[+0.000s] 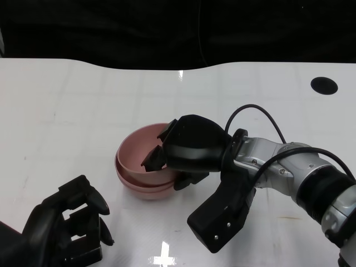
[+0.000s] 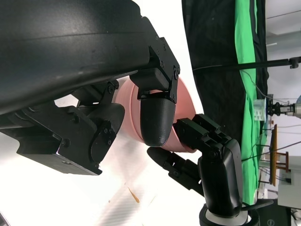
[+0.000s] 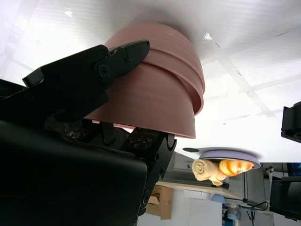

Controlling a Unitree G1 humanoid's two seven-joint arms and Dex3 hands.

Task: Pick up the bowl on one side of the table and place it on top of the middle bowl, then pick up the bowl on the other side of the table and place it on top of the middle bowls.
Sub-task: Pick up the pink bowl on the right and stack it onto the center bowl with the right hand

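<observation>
While my right hand [image 1: 181, 153] reaches over the pink bowls [image 1: 136, 167], its fingers [image 1: 153, 158] dip inside the top bowl w/ others under the rim, pinching its near wall. Bowls sit nested, stacked approx mid-surface [image 1: 67, 105], top one a bit tilted. My left hand [image 1: 69, 225] rests by the near-left edge, well apart from the stack, fingers loosely curled, holding nothing. Black round hole [image 1: 324, 85] near far-right corner.
</observation>
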